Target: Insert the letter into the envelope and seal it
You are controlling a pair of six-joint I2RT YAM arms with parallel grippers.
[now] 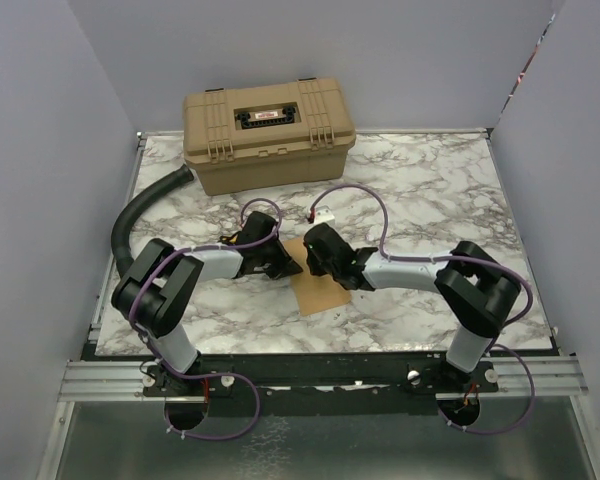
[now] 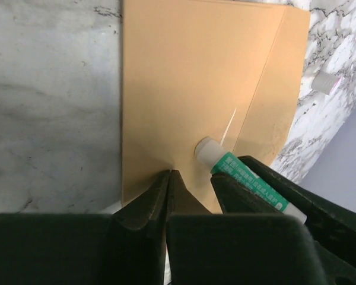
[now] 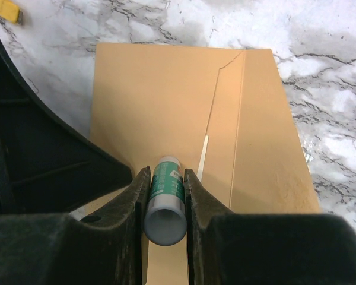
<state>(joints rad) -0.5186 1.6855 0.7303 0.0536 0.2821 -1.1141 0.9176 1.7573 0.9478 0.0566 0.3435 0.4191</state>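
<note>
Our right gripper [image 3: 166, 177] grasps a glue stick [image 3: 165, 205] over the envelope [image 3: 154, 101]; our left gripper [image 2: 169, 176], clenched, touches its left edge.

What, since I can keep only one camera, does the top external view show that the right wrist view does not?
Only the top external view: the tan case at the back and a black hose at the left. Only the right wrist view: a green-labelled glue stick clamped in the right end effector. Both: the envelope lying flat on the marble table.
</note>
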